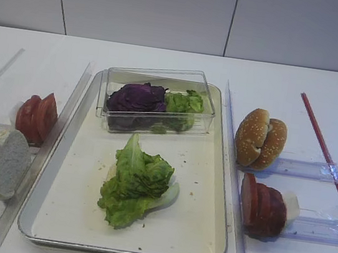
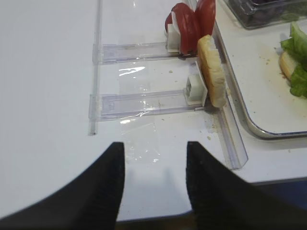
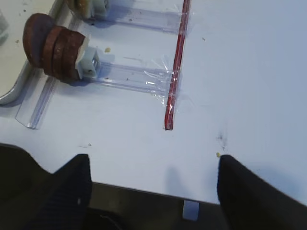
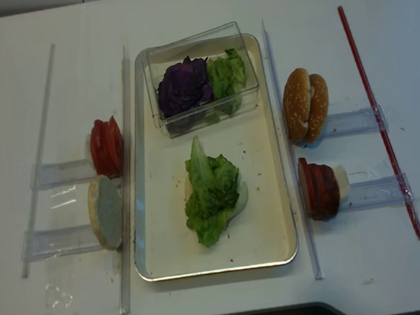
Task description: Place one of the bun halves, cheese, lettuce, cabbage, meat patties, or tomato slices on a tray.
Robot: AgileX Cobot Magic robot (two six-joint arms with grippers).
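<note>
Tomato slices (image 1: 37,117) stand on edge far left, a pale bun half (image 1: 5,161) just below them. Over bare table nearby, the left gripper (image 2: 154,184) hangs with its jaws apart, gripping nothing. On the tray (image 1: 198,231) lies lettuce (image 1: 136,182), with what looks like a pale bun under it; behind sits a clear box (image 1: 159,100) of purple cabbage (image 1: 137,99). Right of the tray stand sesame buns (image 1: 260,139) and dark patties (image 1: 262,206). The right gripper (image 3: 152,184) is spread wide, empty. I'd take the outermost piece in its row, squarely, and set it centred on the leaf. No writing is readable.
</note>
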